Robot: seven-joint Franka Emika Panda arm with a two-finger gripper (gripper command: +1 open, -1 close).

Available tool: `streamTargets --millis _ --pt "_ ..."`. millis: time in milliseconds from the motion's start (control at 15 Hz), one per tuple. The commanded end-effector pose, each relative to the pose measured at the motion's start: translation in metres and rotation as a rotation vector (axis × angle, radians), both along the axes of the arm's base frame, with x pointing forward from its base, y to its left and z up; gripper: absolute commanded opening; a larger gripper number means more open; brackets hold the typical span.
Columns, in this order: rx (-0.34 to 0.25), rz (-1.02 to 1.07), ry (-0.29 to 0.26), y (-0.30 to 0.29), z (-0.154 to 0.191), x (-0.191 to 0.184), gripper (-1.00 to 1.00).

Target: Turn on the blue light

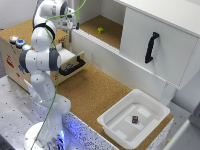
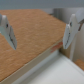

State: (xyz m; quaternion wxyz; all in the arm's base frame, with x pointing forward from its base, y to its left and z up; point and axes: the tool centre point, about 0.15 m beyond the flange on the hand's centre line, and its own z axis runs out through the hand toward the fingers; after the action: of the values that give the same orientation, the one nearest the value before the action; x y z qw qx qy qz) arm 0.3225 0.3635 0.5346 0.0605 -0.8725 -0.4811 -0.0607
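End effector (image 1: 73,25) hung wide open and empty above the cork desk (image 1: 90,90), well apart from the blue light (image 1: 20,43) on the wooden box (image 1: 15,60), so you had no contact.

Robotics lab bench: arm (image 1: 42,75) bolted to perforated metal table (image 1: 15,107), mock cork-topped cabinetry (image 1: 165,42), white bin (image 1: 134,120) at 5 o'clock.

Blue light (image 1: 20,43) on wooden box (image 1: 11,55), gripper (image 1: 71,26) well apart.
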Motion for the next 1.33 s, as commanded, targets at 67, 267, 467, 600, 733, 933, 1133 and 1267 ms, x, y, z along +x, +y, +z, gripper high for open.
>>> streamTargets --millis 67,267,467,600,733,933,1133,1267 --pt "-0.184 0.272 -0.012 0.084 0.021 -0.07 1.0" --pt "-0.219 0.32 -0.021 0.11 0.031 -0.1 1.0" --pt "-0.228 0.431 -0.06 0.134 0.038 -0.136 1.0" --pt "-0.235 0.429 -0.056 0.144 0.035 -0.144 1.0" --pt "-0.213 0.414 -0.025 0.154 0.03 -0.149 1.0" --pt "-0.234 0.418 -0.005 0.169 0.02 -0.154 -1.0" --pt "-0.219 0.402 -0.009 0.174 0.012 -0.156 -1.0" --pt "-0.201 0.387 -0.01 0.174 0.008 -0.155 -1.0"
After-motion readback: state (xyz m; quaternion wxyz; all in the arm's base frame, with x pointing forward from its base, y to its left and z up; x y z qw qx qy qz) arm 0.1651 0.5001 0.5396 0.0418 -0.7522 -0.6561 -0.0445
